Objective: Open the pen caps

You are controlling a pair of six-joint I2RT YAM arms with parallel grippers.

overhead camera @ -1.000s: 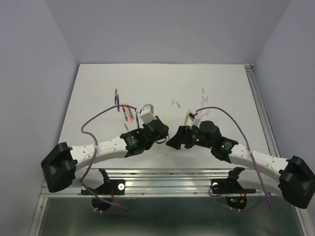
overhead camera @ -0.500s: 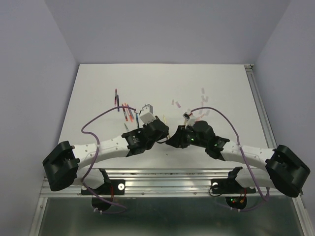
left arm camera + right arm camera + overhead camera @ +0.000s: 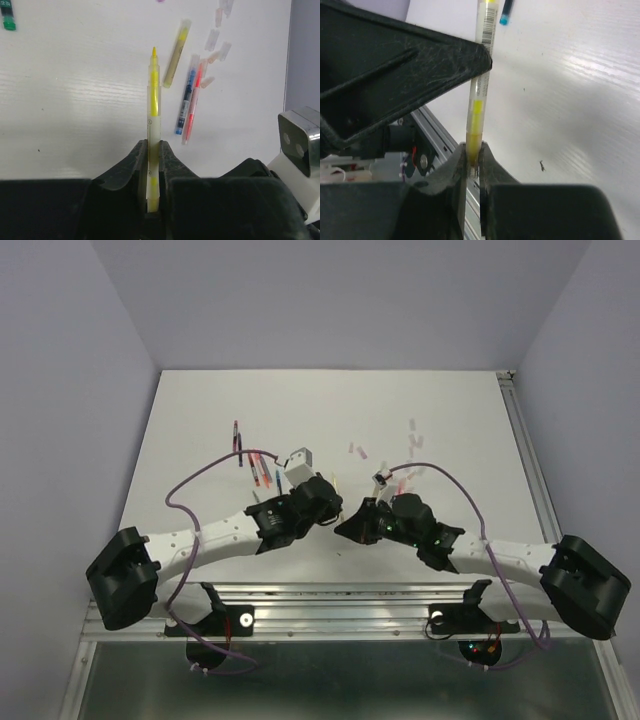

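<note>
The left fingers [image 3: 131, 167] are pressed together on a yellow pen [image 3: 153, 117], pinching its clear barrel. The pen's long axis runs straight out ahead of them over the white desk [image 3: 75, 100]. Its far end is a bare yellow tip pointing away from the fingers.

The right fingers [image 3: 492, 172] are shut tight on the other end of the same pen, where a clear sleeve shows yellow inside. Whether that sleeve is a cap cannot be told. From the right fingers the pen rises almost straight, leaning a little to the right. It passes the point of one left finger just above them.

Loose caps [image 3: 212, 38], short pale tubes, lie flat ahead and to the right of the left fingers, well apart from the held pen. Nearer on that side lie a capped pen [image 3: 176, 57], a blue pen [image 3: 186, 100] and a red pen [image 3: 194, 107]. All three lie roughly along the held pen's line, with the blue and red ones just beside each other. The capped pen's clear cap points away from the fingers.

Ahead and to the left of the left fingers the desk is bare. A metal rail [image 3: 437, 142] at the desk's edge lies just to the left of the right fingers. To their right the desk is open.
</note>
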